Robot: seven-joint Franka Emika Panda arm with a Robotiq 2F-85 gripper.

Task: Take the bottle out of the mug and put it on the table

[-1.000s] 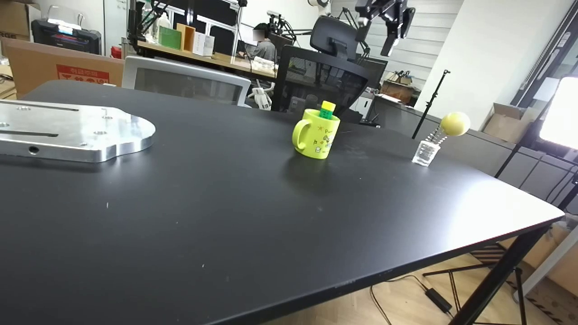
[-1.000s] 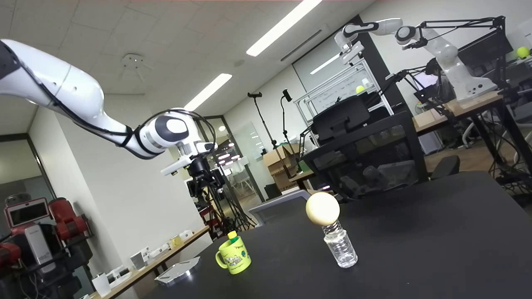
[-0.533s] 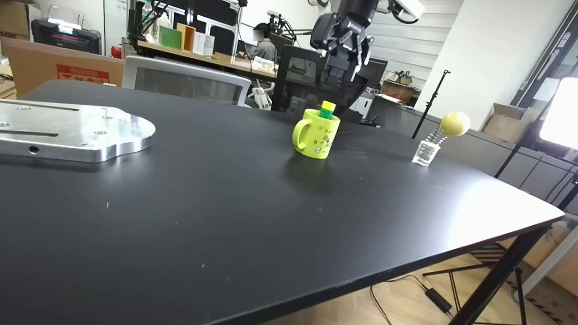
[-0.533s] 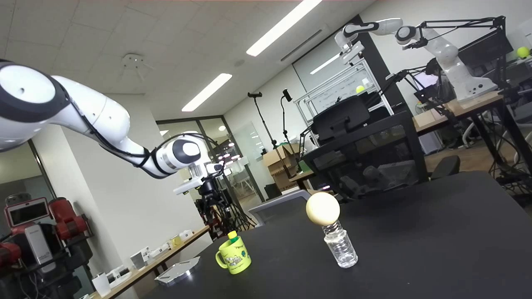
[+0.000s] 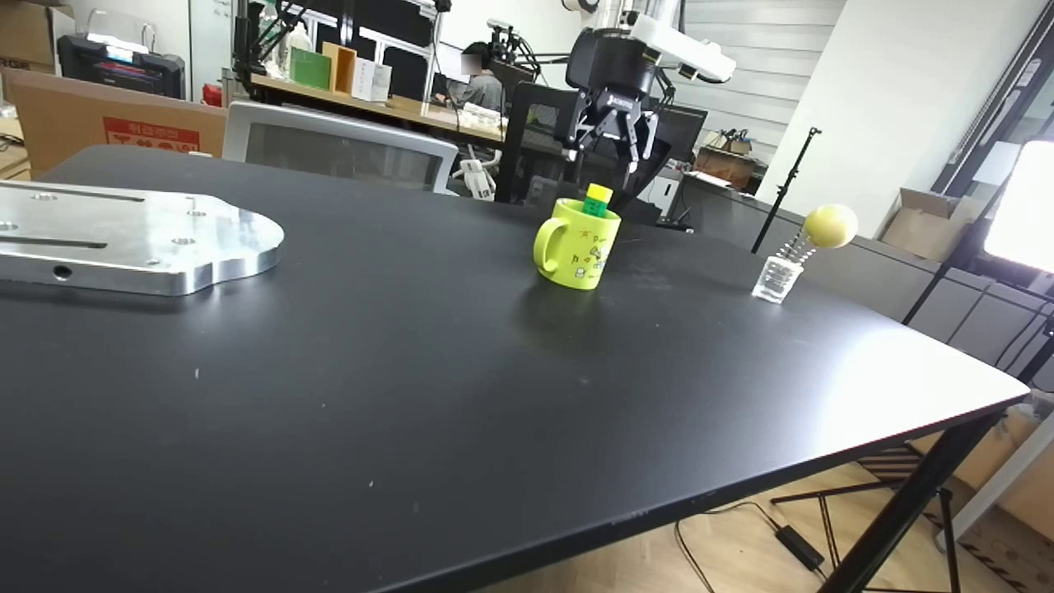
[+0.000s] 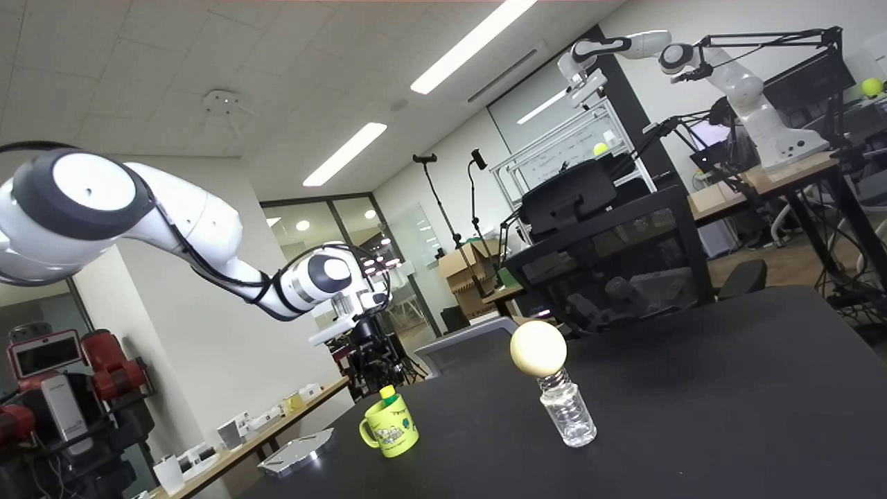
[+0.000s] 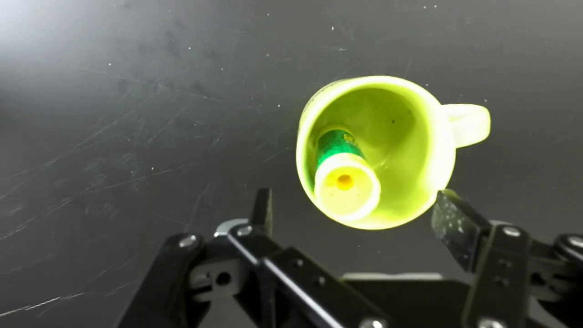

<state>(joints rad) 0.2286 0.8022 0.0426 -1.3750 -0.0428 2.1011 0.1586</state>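
Note:
The lime yellow-green mug (image 5: 576,251) stands upright on the black table (image 5: 370,412); it also shows in an exterior view (image 6: 393,428) and in the wrist view (image 7: 442,146). The bottle (image 5: 596,200) leans inside the mug, its yellow cap above the rim and its green label partly showing; its lower part is hidden in the exterior views. In the wrist view the bottle (image 7: 344,191) rests against the rim on the side away from the handle. My gripper (image 5: 601,161) is open and empty above the mug, pointing down. In the wrist view its fingertips are wide apart, either side of the cap.
A silver metal plate (image 5: 140,235) lies on the table, on the mug's handle side. A small clear container (image 6: 569,417) with a spring and a yellow ball (image 6: 538,348) stands on the mug's other side. A black mesh chair (image 6: 624,270) stands behind the table edge.
My gripper has come down and across until it is over the mug, turning to point downward. The mug, the bottle and the other things have not moved.

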